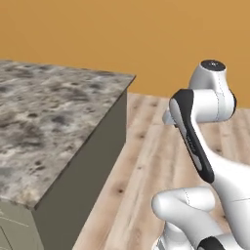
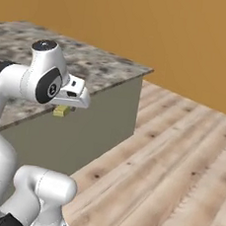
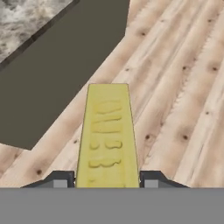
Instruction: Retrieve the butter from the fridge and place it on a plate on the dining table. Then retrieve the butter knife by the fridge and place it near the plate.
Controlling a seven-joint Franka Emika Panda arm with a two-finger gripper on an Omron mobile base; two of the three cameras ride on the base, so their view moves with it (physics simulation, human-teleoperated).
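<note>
I hold the butter point(image 3: 108, 135) clamped in my claw point(image 3: 108, 181), out past the table point(image 1: 44, 122) corner, over wood floor point(image 3: 175, 96). A loose pinch could drop it there, short of the table.

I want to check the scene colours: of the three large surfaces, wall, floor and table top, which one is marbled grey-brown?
The dining table: its stone top is mottled grey-brown, while the wall is plain orange and the floor is pale wood planks.
</note>
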